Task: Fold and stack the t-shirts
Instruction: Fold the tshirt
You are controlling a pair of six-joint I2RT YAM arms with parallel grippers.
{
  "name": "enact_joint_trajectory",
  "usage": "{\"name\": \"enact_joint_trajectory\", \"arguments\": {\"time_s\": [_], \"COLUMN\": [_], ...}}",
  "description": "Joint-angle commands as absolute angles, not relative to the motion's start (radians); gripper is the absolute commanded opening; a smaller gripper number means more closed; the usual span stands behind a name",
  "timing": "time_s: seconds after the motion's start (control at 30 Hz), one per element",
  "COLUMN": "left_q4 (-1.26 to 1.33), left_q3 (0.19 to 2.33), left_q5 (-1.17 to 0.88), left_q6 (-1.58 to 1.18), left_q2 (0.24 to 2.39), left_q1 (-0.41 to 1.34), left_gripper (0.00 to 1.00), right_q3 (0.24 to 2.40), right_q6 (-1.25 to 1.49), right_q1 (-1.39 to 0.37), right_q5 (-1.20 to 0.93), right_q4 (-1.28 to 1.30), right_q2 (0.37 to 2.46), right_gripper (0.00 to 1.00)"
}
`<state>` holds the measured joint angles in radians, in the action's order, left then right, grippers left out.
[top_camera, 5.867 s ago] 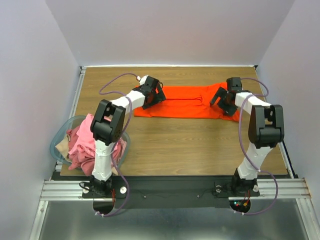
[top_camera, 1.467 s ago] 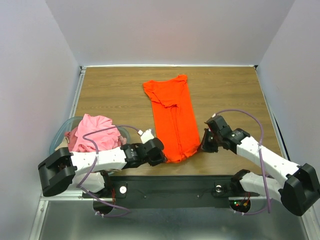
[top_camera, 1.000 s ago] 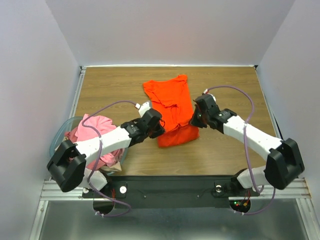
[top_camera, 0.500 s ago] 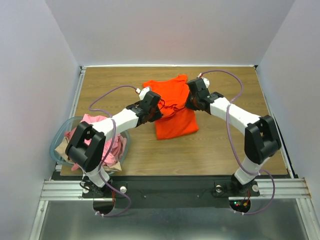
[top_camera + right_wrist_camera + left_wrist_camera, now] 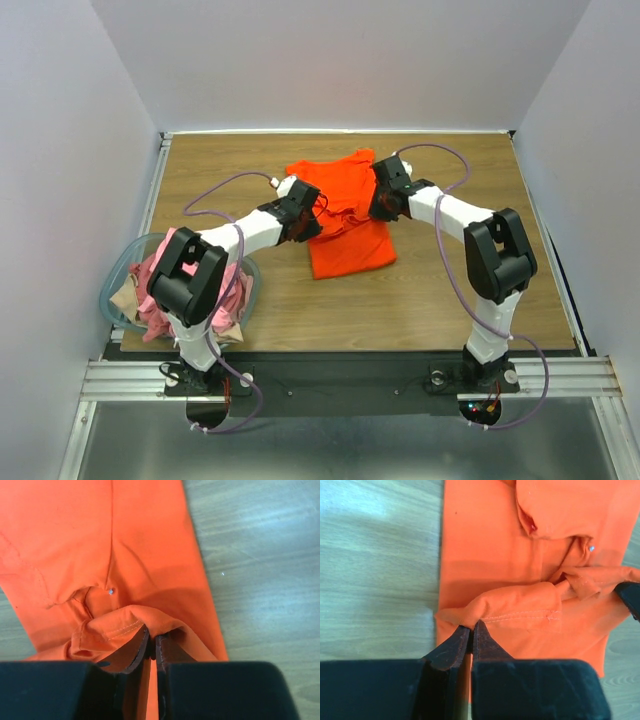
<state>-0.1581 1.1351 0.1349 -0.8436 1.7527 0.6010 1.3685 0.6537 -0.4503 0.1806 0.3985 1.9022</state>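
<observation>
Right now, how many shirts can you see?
3. The orange shirt lies mid-table, partly folded. The pink shirt and a beige one are heaped in the basket at left; more may hide underneath.

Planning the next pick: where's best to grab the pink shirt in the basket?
Probably pinch a raised fold atop the pink shirt, coming straight down: it's a crumpled heap, and the basket walls block side approaches.

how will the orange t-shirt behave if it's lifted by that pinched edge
Probably floppy: the orange t-shirt sags and bunches between both arms' shut jaws. Likely light, as thin pinches hold its folded hem up. Pushed, it would probably wrinkle, not slide.
</observation>
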Motion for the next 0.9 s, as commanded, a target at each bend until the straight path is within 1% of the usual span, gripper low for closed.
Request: {"name": "enact_joint_trajectory", "arguments": {"time_s": [0.0,0.03,0.07,0.1,0.13,0.2,0.23,0.27,0.3,0.33,0.37,0.5,0.6,0.7,0.77,0.83,0.87], "left_q4": [-0.158,-0.161,-0.163,-0.163,-0.161,-0.160,-0.161,-0.153,-0.150,-0.146,-0.143,-0.097,-0.089,-0.069,-0.066,-0.061,-0.060], "left_q3": [1.204,1.207,1.204,1.200,1.192,1.161,1.146,1.111,1.089,1.066,1.016,0.887,0.822,0.769,0.746,0.706,0.692], "left_q5": [0.149,0.147,0.146,0.144,0.144,0.147,0.146,0.144,0.144,0.141,0.137,0.112,0.098,0.104,0.112,0.112,0.113], "left_q6": [-0.825,-0.824,-0.825,-0.827,-0.828,-0.834,-0.838,-0.845,-0.850,-0.857,-0.867,-0.906,-0.937,-0.965,-0.994,-1.026,-1.037], "left_q2": [1.756,1.753,1.746,1.723,1.706,1.649,1.628,1.585,1.560,1.539,1.517,1.410,1.373,1.347,1.335,1.318,1.312], "left_q1": [0.591,0.591,0.591,0.591,0.591,0.591,0.591,0.592,0.592,0.597,0.600,0.630,0.672,0.731,0.755,0.785,0.795], "left_gripper": [0.51,0.61,0.69,0.80,0.82,0.84,0.85,0.87,0.88,0.89,0.89,0.91,0.91,0.92,0.91,0.92,0.92], "right_q3": [1.433,1.434,1.434,1.434,1.427,1.410,1.385,1.368,1.352,1.327,1.274,1.102,1.034,1.025,1.038,1.058,1.071], "right_q6": [0.620,0.615,0.609,0.600,0.594,0.586,0.586,0.589,0.589,0.591,0.591,0.606,0.586,0.545,0.519,0.505,0.503], "right_q1": [-0.437,-0.437,-0.436,-0.436,-0.437,-0.436,-0.436,-0.436,-0.434,-0.437,-0.436,-0.436,-0.436,-0.437,-0.437,-0.443,-0.449], "right_q5": [0.163,0.153,0.143,0.132,0.123,0.112,0.109,0.103,0.091,0.080,0.068,0.054,0.028,-0.058,-0.170,-0.289,-0.313], "right_q4": [0.360,0.360,0.360,0.360,0.360,0.360,0.360,0.360,0.360,0.360,0.360,0.359,0.356,0.310,0.261,0.206,0.192], "right_q2": [1.902,1.898,1.891,1.882,1.859,1.827,1.787,1.766,1.744,1.717,1.671,1.550,1.494,1.480,1.499,1.546,1.569], "right_gripper": [0.23,0.39,0.45,0.50,0.61,0.67,0.73,0.77,0.78,0.91,1.00,1.00,1.00,1.00,1.00,1.00,1.00]}}
